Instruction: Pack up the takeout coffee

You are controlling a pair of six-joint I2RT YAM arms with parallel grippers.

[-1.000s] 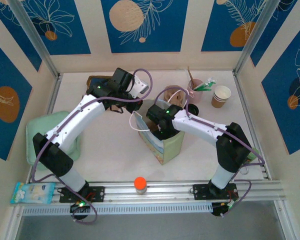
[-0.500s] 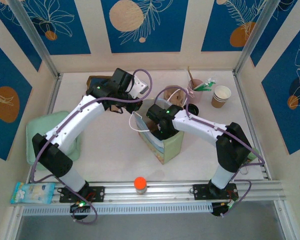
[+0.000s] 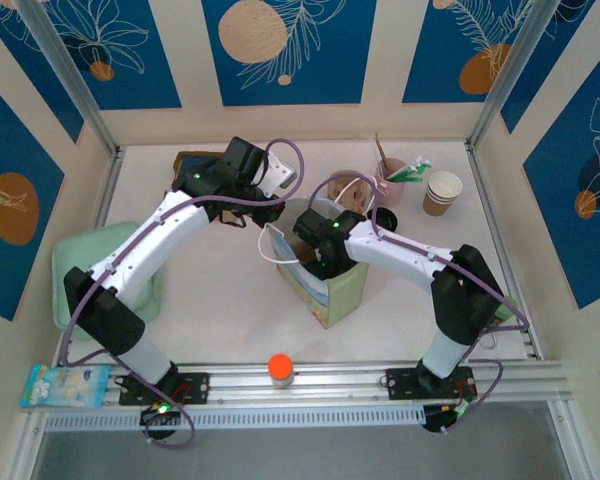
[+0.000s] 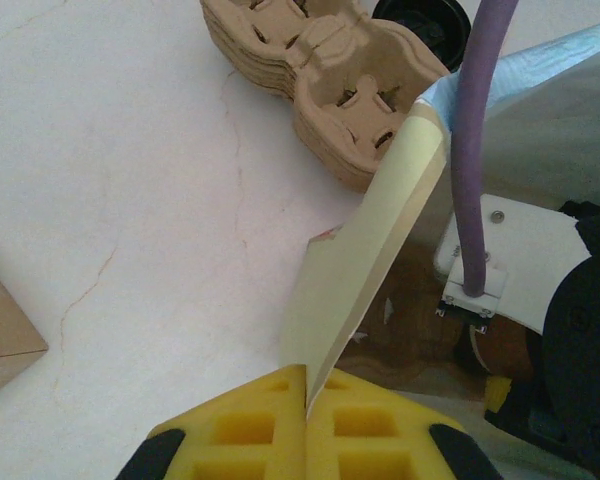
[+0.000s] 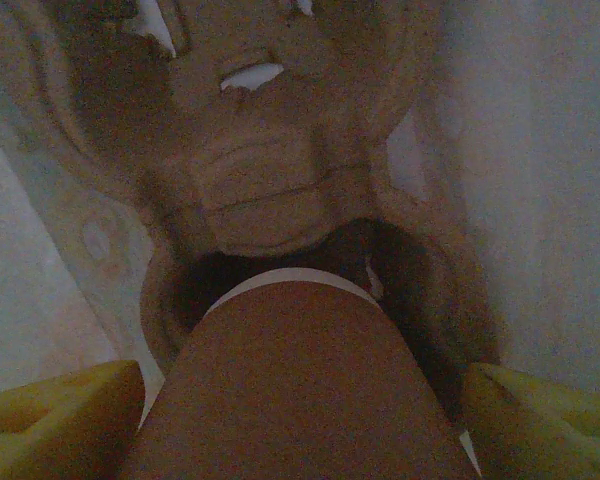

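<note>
Top external: green paper bag (image 3: 338, 295) stands upright mid-table, mouth open. Left gripper (image 3: 267, 212) is at the bag's far-left top edge, by the white handle (image 3: 270, 245). Right arm (image 3: 400, 250) reaches down into the bag mouth, its fingers hidden inside. Stack of cup carriers (image 3: 352, 190) and a black lid (image 3: 385, 216) sit just behind the bag. Pink cup with stirrers (image 3: 388, 176) and stacked paper cups (image 3: 442, 192) are at far right. An orange-capped bottle (image 3: 280, 368) is on the near rail, and a green pad (image 3: 75, 265) lies at left.

Left wrist: left gripper (image 4: 306, 385) is fully closed, yellow pads (image 4: 245, 430) pinching the bag's pale green rim flap (image 4: 370, 250) and pulling it aside. Carrier stack (image 4: 320, 70) and black lid (image 4: 425, 20) lie beyond on the table. The right arm's white link (image 4: 520, 260) is inside the bag opening. A cardboard box corner (image 4: 5, 320) is at left.

Right wrist: dim, inside the bag. Right gripper (image 5: 300, 400) is spread wide, clamping a brown coffee cup (image 5: 300, 370) between its yellow fingers (image 5: 60, 415). The cup's lower end sits over a round well of the pulp carrier tray (image 5: 250, 180) at the bag's bottom. Whether it is seated I cannot tell. Bag wall (image 5: 540, 150) is at right.
</note>
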